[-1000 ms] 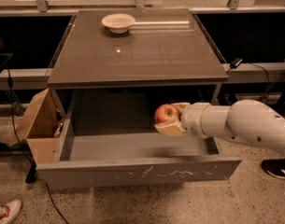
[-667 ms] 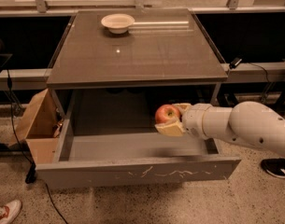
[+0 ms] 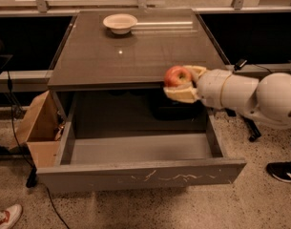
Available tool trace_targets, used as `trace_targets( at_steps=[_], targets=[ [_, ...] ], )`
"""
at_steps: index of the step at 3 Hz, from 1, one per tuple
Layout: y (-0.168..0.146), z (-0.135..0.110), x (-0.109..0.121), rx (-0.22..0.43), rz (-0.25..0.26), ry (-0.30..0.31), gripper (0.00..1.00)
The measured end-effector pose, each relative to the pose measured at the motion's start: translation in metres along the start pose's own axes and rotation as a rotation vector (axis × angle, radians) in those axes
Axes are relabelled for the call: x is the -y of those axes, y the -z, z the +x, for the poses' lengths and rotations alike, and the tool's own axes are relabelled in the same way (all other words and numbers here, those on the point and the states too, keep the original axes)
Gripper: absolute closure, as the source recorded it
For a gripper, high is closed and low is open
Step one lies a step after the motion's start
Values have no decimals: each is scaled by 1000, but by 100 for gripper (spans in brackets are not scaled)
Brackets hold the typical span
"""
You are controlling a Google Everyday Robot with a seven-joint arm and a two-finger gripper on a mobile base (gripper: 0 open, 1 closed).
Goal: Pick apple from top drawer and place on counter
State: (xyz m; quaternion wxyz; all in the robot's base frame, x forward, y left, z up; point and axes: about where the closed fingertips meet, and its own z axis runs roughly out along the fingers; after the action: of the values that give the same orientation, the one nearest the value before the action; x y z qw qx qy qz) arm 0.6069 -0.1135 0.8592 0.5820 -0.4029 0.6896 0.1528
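Observation:
My gripper (image 3: 182, 82) is shut on the red apple (image 3: 176, 76), with one pale finger above and one below it. It holds the apple in the air at the height of the counter's front edge, near the right end of that edge. The counter (image 3: 135, 51) is a dark glossy tabletop. The top drawer (image 3: 140, 173) is pulled open below, and its scratched front panel faces me. The drawer's inside shows a black object at the back right. My white arm reaches in from the right.
A cream shallow bowl (image 3: 119, 22) stands at the back of the counter. An open cardboard box (image 3: 37, 130) sits on the floor left of the drawer. Cables run along the floor at left. Shoes show at the right edge (image 3: 282, 171) and bottom left (image 3: 4, 216).
My gripper has lifted the apple from inside the drawer space up to the level of the counter's front edge. The drawer and the bowl have not moved.

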Motion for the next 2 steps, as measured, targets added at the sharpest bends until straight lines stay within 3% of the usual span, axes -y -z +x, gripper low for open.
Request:
trace_targets(
  at_steps=[1,2],
  targets=[
    [6,-16,18,24,33,14,100],
    [6,-16,19,24,33,14,100]
  ],
)
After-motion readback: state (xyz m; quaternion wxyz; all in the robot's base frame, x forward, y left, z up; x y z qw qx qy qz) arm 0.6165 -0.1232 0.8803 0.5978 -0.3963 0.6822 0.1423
